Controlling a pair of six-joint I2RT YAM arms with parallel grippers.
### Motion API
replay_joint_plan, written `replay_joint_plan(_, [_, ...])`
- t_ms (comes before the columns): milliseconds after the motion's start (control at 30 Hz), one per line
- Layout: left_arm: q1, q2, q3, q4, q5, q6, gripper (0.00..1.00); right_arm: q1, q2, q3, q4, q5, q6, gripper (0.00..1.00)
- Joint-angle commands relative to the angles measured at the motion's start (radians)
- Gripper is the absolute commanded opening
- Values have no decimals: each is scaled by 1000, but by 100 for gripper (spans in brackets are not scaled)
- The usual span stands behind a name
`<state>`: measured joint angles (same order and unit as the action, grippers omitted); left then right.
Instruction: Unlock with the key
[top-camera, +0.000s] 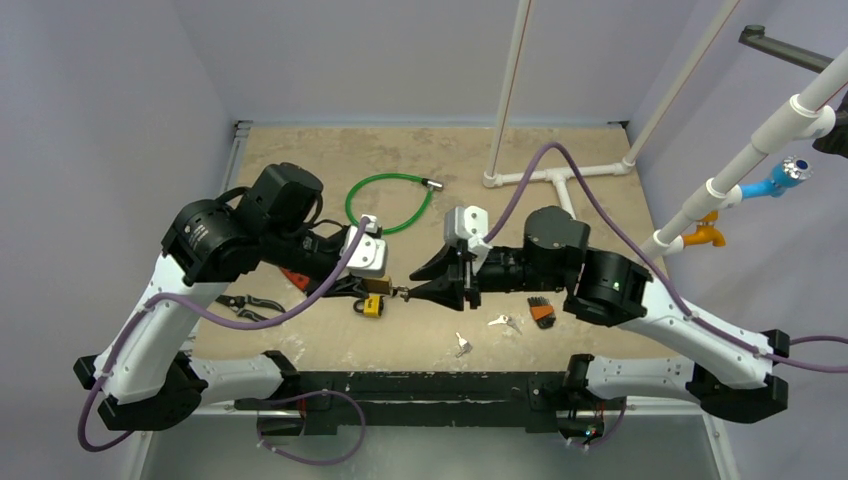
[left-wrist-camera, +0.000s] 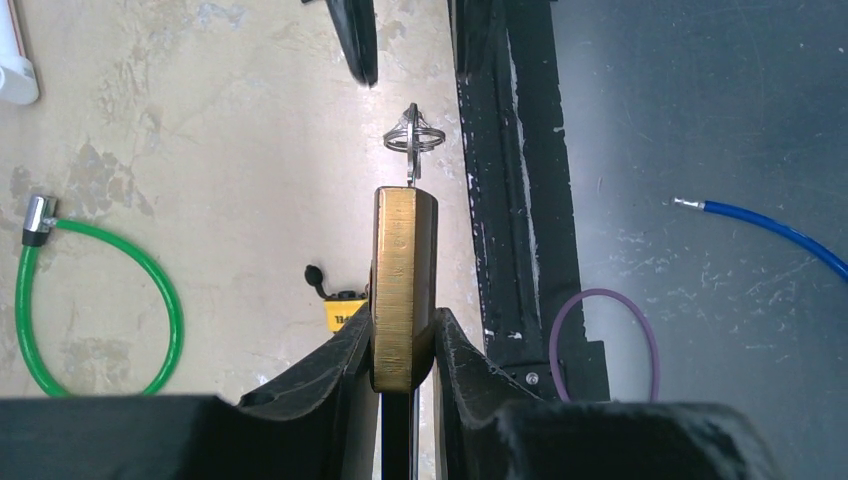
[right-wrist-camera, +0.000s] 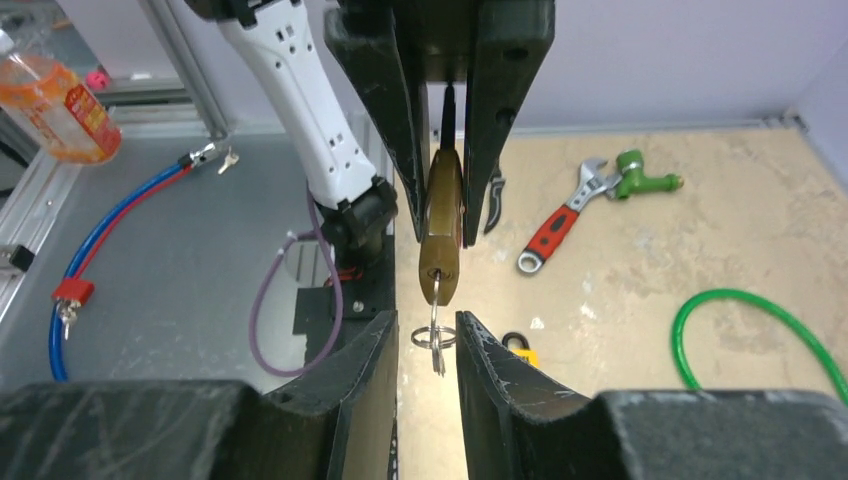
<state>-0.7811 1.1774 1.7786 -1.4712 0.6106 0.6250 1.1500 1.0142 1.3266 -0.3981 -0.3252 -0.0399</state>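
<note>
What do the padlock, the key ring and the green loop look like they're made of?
The padlock looks like brass: yellow metal with a dull, brushed sheen. The key ring is probably steel: thin silvery wire with bright glints. The green loop is likely a cable in a glossy plastic sleeve, with a silvery metal end cap.

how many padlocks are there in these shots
2. A brass padlock is clamped in the left end effector. A small yellow padlock lies on the table near it. The arms may hide others.
</note>
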Motion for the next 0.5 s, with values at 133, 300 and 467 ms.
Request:
replay_joint_plan(133, [-4, -35, 49, 33, 37, 7, 0, -6, 18, 22, -24, -50, -24, 26])
replay_joint_plan(300, [-3, -36, 53, 37, 37, 4, 0, -5, 35, 20, -17, -66, -18, 24])
replay_joint_plan(467, [-3, -39, 54, 40, 34, 5, 0, -6, 47, 14, 4, -63, -10, 16])
